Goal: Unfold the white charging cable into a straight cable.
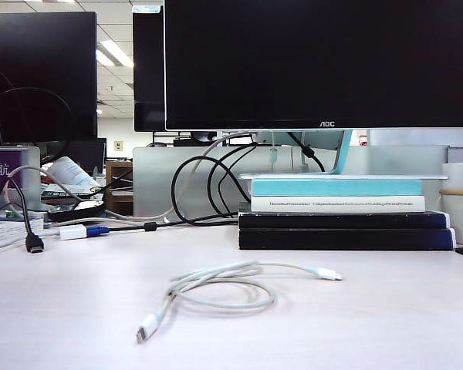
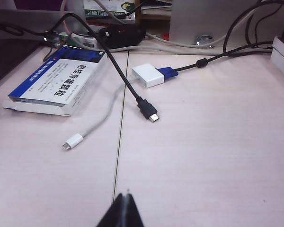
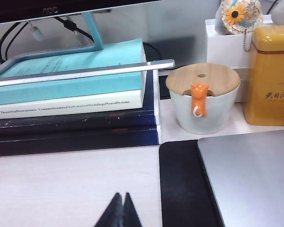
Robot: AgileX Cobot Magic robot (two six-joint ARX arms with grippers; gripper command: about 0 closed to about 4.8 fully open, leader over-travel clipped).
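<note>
The white charging cable [image 1: 224,271] lies in a loose coil on the pale table in the exterior view. One white plug [image 1: 147,327] points toward the near edge, and the other plug [image 1: 327,274] lies out to the right. Neither arm shows in that view. In the left wrist view my left gripper [image 2: 125,195] is shut and empty above bare table. My right gripper [image 3: 121,195] is also shut and empty in its own view. The charging cable appears in neither wrist view.
A book stack [image 1: 343,220] under a monitor [image 1: 320,62] stands behind the coil. At the left lie a black plug [image 2: 149,111], a white-and-blue adapter [image 2: 151,74] with its cord, and a blue box [image 2: 57,80]. At the right are a lidded mug [image 3: 203,97], a black mat [image 3: 182,184] and a laptop [image 3: 251,175].
</note>
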